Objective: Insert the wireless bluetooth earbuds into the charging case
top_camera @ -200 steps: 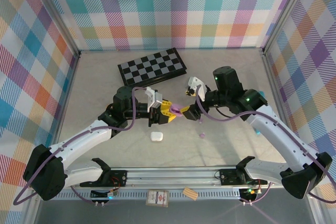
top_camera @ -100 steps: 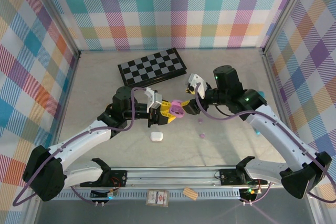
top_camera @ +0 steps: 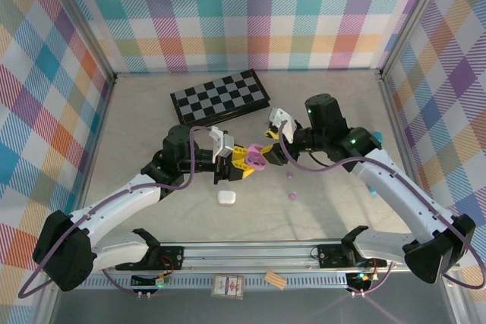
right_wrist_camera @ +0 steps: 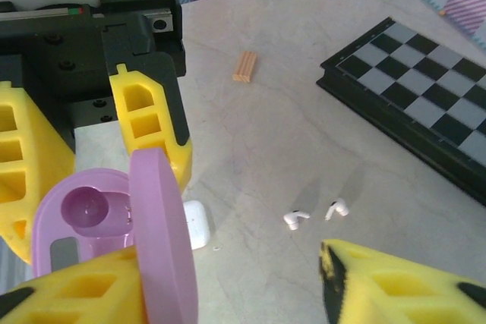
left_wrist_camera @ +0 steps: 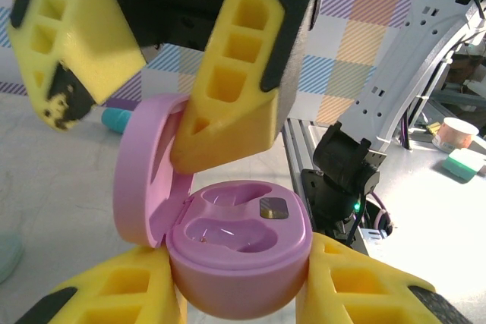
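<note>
Top external view: the left gripper (top_camera: 244, 162) is clamped on the base of the open lilac charging case (top_camera: 255, 158). The right gripper (top_camera: 269, 155) stands at the case with its jaws apart and carries nothing. Two lilac earbuds (top_camera: 288, 176) lie on the table (top_camera: 152, 127), near the grippers but clear of the case, and a white case (top_camera: 225, 196) lies closer to the arm bases. Left wrist view: both wells of the charging case are empty, and one yellow finger (left_wrist_camera: 235, 73) of the right gripper bears on the inner face of the raised lid (left_wrist_camera: 140, 180). Risk noted: more pressure there could overstrain the hinge or twist the rounded base out of the left gripper's hold. Right wrist view: the lid stands edge-on just beside the right gripper's own finger. A pair of white earbuds (right_wrist_camera: 296, 219) lies well beyond on the table, toward the chessboard (right_wrist_camera: 425, 104). Risks noted: the lid may drop shut once the finger withdraws, closing off the wells. The white pair may be fetched for the lilac case by mistake. The buds are tiny and glossy, so broad fingers could flick one away or seat it the wrong way round.
</note>
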Action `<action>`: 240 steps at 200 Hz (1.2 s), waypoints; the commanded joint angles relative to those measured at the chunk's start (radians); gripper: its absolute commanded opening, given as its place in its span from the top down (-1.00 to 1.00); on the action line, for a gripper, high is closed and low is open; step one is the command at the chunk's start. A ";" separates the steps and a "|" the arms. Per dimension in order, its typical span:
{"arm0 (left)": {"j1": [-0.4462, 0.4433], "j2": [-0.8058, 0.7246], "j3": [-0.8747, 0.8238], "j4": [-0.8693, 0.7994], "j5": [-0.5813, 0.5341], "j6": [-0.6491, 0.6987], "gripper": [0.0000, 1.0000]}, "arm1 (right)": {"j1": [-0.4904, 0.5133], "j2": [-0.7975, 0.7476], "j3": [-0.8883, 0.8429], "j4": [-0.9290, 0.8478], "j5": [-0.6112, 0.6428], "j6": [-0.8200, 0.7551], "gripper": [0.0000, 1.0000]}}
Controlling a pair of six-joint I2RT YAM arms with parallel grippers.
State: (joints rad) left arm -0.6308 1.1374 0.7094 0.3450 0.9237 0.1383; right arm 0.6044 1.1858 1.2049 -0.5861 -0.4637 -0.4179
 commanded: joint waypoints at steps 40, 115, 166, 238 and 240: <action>-0.007 -0.021 0.023 0.043 0.039 0.000 0.40 | 0.012 0.022 0.024 -0.046 -0.067 -0.039 0.69; -0.007 -0.019 0.006 0.077 -0.029 -0.019 -0.07 | 0.037 -0.013 0.019 -0.013 0.021 -0.033 1.00; -0.007 0.001 -0.008 0.140 -0.040 -0.069 -0.51 | 0.049 -0.013 0.019 0.020 0.060 -0.031 1.00; -0.009 0.031 -0.010 0.166 -0.056 -0.083 -0.50 | 0.052 -0.027 0.009 0.054 0.027 -0.010 1.00; -0.008 0.031 -0.010 0.163 -0.054 -0.083 -0.50 | 0.052 -0.027 0.009 0.055 0.026 -0.011 1.00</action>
State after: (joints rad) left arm -0.6327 1.1606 0.7090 0.4717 0.8619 0.0593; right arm 0.6495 1.1877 1.2068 -0.5655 -0.4019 -0.4339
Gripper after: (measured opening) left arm 0.753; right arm 0.101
